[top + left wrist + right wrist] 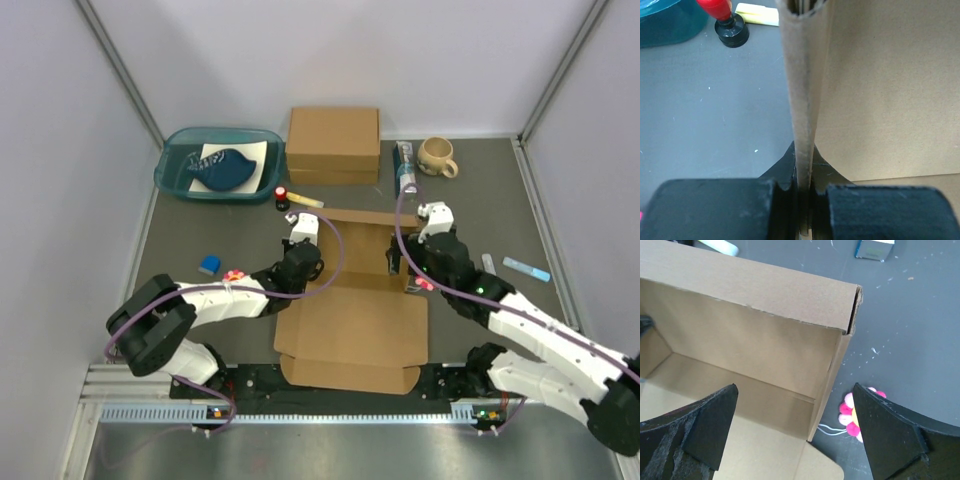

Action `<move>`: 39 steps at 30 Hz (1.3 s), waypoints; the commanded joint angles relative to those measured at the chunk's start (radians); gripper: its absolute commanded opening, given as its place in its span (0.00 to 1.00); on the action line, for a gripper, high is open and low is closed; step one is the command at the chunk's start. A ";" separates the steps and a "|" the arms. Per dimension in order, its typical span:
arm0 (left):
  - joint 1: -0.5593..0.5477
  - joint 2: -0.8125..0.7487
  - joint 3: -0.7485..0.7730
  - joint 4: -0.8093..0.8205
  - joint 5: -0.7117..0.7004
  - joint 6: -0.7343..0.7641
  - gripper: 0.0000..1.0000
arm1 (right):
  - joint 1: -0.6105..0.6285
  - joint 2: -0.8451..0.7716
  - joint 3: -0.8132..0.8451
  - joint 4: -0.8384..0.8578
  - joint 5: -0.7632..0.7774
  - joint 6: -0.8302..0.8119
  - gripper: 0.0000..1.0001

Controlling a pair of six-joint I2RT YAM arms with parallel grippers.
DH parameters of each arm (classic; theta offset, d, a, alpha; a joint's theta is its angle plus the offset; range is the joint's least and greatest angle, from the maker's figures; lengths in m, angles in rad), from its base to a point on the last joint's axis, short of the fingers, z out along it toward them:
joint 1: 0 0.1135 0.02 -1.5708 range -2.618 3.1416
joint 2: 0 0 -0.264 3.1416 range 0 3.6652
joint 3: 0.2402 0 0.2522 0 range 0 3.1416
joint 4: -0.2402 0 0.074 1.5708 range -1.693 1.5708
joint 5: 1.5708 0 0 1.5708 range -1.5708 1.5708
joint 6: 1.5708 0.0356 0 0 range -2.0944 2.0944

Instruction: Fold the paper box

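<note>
The paper box [352, 325] lies in the middle of the table as a wide brown cardboard sheet, its far walls raised and its near flaps flat. My left gripper [301, 262] is shut on the box's left wall. In the left wrist view that thin upright wall [805, 95] runs straight down between the pinching fingers [740, 210]. My right gripper [402, 262] stands open over the box's right far corner [840, 335]. The right wall passes between its spread fingertips [707, 427] without touching them.
At the back stand a teal tray [172, 170], a thicker brown cardboard box [333, 143], a beige mug [437, 156] and a red-handled stamp [282, 197]. A pink pom-pom toy [852, 415] lies just right of the box. A blue block [209, 264] and a pale blue marker [526, 268] lie at the sides.
</note>
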 commanded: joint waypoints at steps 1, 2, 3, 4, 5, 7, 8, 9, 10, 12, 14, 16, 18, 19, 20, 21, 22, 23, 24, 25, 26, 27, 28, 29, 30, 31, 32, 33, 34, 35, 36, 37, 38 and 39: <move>-0.005 0.008 0.025 0.020 -0.008 -0.021 0.00 | 0.007 -0.154 -0.012 0.028 -0.071 -0.012 0.99; -0.007 0.006 0.022 0.029 -0.009 -0.019 0.00 | 0.006 -0.171 -0.006 0.032 -0.065 -0.012 0.99; -0.005 0.006 0.010 0.038 -0.014 -0.016 0.00 | 0.006 -0.189 0.000 0.028 -0.054 -0.015 0.99; -0.005 0.006 0.001 0.079 -0.015 -0.012 0.00 | 0.004 -0.191 0.019 0.018 -0.011 -0.009 0.99; -0.005 0.008 -0.013 0.107 -0.015 0.008 0.00 | 0.006 -0.199 0.025 0.014 0.009 -0.004 0.99; -0.005 0.009 -0.051 0.179 -0.026 0.020 0.00 | -0.002 -0.220 0.033 0.027 0.043 0.013 0.99; -0.005 0.009 -0.071 0.199 -0.029 0.024 0.00 | -0.015 -0.229 0.037 0.037 0.043 0.028 0.99; -0.005 0.012 -0.083 0.220 -0.034 0.030 0.00 | -0.035 -0.234 0.040 0.050 0.034 0.074 0.99; -0.007 0.014 -0.096 0.266 -0.038 0.031 0.00 | -0.101 -0.234 0.045 0.064 -0.027 0.098 0.99; -0.005 0.019 -0.131 0.309 -0.041 0.033 0.00 | -0.167 -0.220 0.048 0.096 -0.103 0.187 0.99; -0.007 0.026 -0.163 0.375 -0.049 0.034 0.00 | -0.253 -0.187 0.039 0.136 -0.216 0.226 0.99; -0.005 0.032 -0.174 0.405 -0.046 0.036 0.00 | -0.289 -0.159 0.024 0.225 -0.314 0.264 0.99; -0.007 0.042 -0.180 0.421 -0.049 0.036 0.00 | -0.319 -0.121 0.008 0.299 -0.412 0.301 0.99; -0.005 0.046 -0.182 0.423 -0.049 0.036 0.00 | -0.321 -0.107 -0.006 0.364 -0.433 0.309 0.99; -0.005 0.049 -0.182 0.428 -0.051 0.036 0.00 | -0.322 -0.075 -0.009 0.389 -0.449 0.315 0.99; -0.007 0.051 -0.182 0.434 -0.051 0.037 0.00 | -0.322 -0.061 -0.013 0.412 -0.480 0.324 0.99; -0.005 0.049 -0.183 0.435 -0.052 0.037 0.00 | -0.322 -0.041 -0.018 0.438 -0.488 0.332 0.99; -0.007 0.049 -0.185 0.437 -0.055 0.037 0.00 | -0.324 -0.015 -0.018 0.443 -0.491 0.339 0.99; -0.007 0.048 -0.186 0.443 -0.057 0.039 0.00 | -0.324 -0.004 -0.027 0.452 -0.499 0.338 0.99; -0.007 0.046 -0.188 0.443 -0.058 0.043 0.00 | -0.324 0.005 -0.033 0.465 -0.502 0.341 0.99; -0.007 0.043 -0.188 0.443 -0.060 0.045 0.00 | -0.324 0.013 -0.036 0.466 -0.502 0.339 0.98; -0.005 0.043 -0.189 0.444 -0.061 0.045 0.00 | -0.324 0.028 -0.050 0.465 -0.500 0.338 0.98; -0.007 0.040 -0.191 0.446 -0.061 0.047 0.00 | -0.324 0.031 -0.058 0.463 -0.493 0.335 0.97; -0.005 0.037 -0.191 0.446 -0.061 0.047 0.00 | -0.324 0.031 -0.065 0.462 -0.483 0.330 0.97; -0.007 0.036 -0.192 0.446 -0.061 0.047 0.00 | -0.322 0.030 -0.087 0.463 -0.468 0.324 0.97; -0.007 0.034 -0.196 0.446 -0.061 0.045 0.00 | -0.324 0.030 -0.093 0.457 -0.460 0.324 0.97; -0.007 0.034 -0.197 0.448 -0.061 0.044 0.00 | -0.324 0.031 -0.098 0.453 -0.456 0.315 0.96; -0.007 0.035 -0.197 0.448 -0.061 0.042 0.00 | -0.324 0.034 -0.108 0.451 -0.454 0.313 0.95; -0.005 0.037 -0.197 0.445 -0.060 0.040 0.00 | -0.324 0.037 -0.112 0.446 -0.454 0.309 0.94; -0.005 0.037 -0.197 0.443 -0.060 0.037 0.00 | -0.324 0.039 -0.116 0.445 -0.457 0.298 0.92; -0.007 0.034 -0.197 0.440 -0.060 0.033 0.00 | -0.324 0.042 -0.125 0.443 -0.462 0.296 0.89; -0.007 0.031 -0.199 0.435 -0.060 0.024 0.00 | -0.324 0.048 -0.128 0.439 -0.463 0.293 0.88; -0.007 0.029 -0.200 0.432 -0.061 0.021 0.00 | -0.324 0.048 -0.136 0.440 -0.465 0.290 0.87; -0.007 0.029 -0.202 0.434 -0.061 0.019 0.00 | -0.324 0.048 -0.156 0.449 -0.463 0.290 0.86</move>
